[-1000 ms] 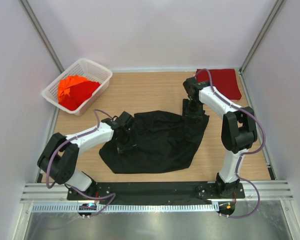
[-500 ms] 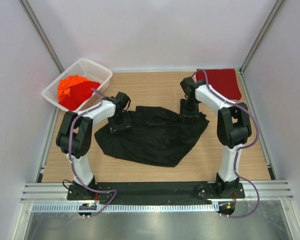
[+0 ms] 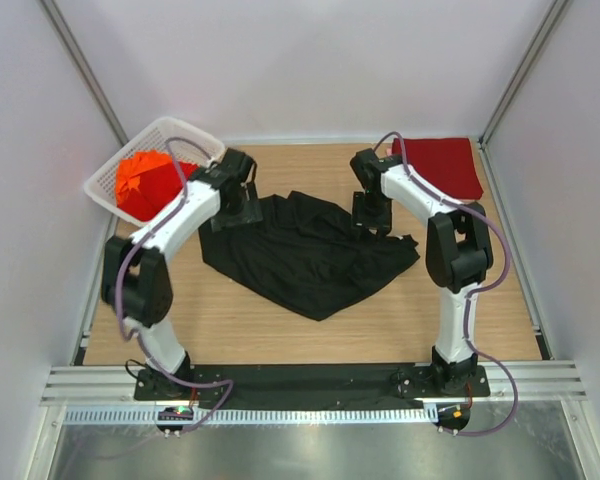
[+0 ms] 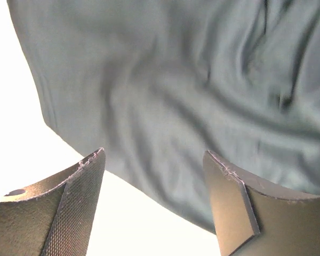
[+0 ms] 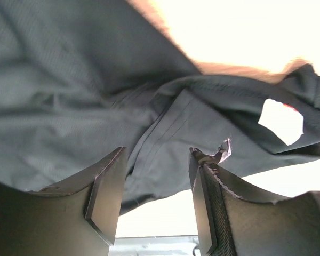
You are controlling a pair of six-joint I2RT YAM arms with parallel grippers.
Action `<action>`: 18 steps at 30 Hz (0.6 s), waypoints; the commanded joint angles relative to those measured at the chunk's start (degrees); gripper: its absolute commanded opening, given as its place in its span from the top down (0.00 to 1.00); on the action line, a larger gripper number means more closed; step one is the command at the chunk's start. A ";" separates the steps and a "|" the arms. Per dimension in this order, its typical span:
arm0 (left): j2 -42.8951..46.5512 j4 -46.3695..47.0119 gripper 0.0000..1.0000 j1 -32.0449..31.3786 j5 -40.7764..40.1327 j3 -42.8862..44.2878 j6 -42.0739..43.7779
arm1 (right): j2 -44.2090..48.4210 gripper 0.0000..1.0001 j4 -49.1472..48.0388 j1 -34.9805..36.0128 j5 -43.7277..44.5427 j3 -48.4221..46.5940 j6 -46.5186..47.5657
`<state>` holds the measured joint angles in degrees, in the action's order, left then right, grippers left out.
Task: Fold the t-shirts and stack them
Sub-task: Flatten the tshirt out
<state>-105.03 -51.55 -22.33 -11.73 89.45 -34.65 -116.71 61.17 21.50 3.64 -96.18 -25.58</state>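
Top external view: the black t-shirt (image 3: 310, 255) lies spread and rumpled across the middle of the wooden bench (image 3: 250, 325), its near edge coming to a point toward the arm bases. The left claw (image 3: 238, 212) sits over the shirt's far left corner, the right claw (image 3: 372, 218) over its far right edge. Left wrist view has that claw's fingers (image 4: 74, 208) spread wide with nothing between them, wrinkled black cloth just beyond. Right wrist view has its fingers (image 5: 104, 197) parted too, a seamed fold of black cloth showing in the gap. A dark red t-shirt (image 3: 445, 165) lies flat in the far right corner. Orange-red t-shirts (image 3: 145, 183) are heaped in the white basket (image 3: 195, 135) at far left.
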 commanded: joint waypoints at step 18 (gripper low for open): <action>31.46 1.71 0.20 -0.96 13.92 -35.39 -7.00 | -2.40 0.92 -3.42 0.04 9.90 0.55 -9.31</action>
<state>-75.66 -49.89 -23.22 0.54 56.34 -40.45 -123.22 58.43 21.30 11.53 -96.68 -34.06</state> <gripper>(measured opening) 0.797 0.133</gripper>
